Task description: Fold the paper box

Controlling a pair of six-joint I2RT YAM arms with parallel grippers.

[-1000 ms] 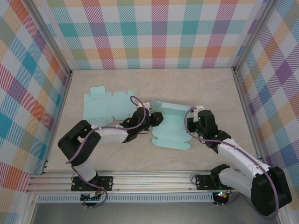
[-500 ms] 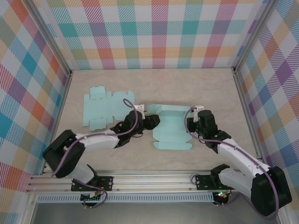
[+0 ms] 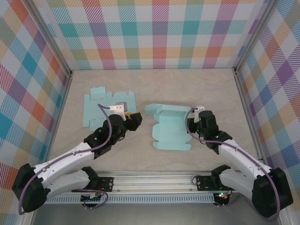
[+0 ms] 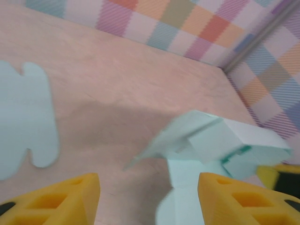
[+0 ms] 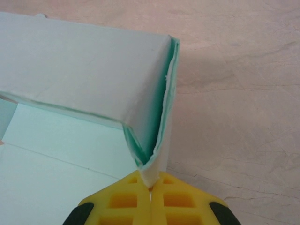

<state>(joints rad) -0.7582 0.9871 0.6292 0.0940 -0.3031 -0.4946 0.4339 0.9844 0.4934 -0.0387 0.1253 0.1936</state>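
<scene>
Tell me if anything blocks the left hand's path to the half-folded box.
Nothing visible does. Bare table lies between the open left hand and the paper box; the right hand pinches the box's right wall.

The left end effector (image 3: 133,118) has let go of the box (image 3: 171,133) and drawn back leftward. It is now apart from the box, over the near right edge of the flat sheet (image 3: 98,108), with its jaws spread. The box's left flap (image 3: 151,110), covered before, now shows bare and lifted.
</scene>
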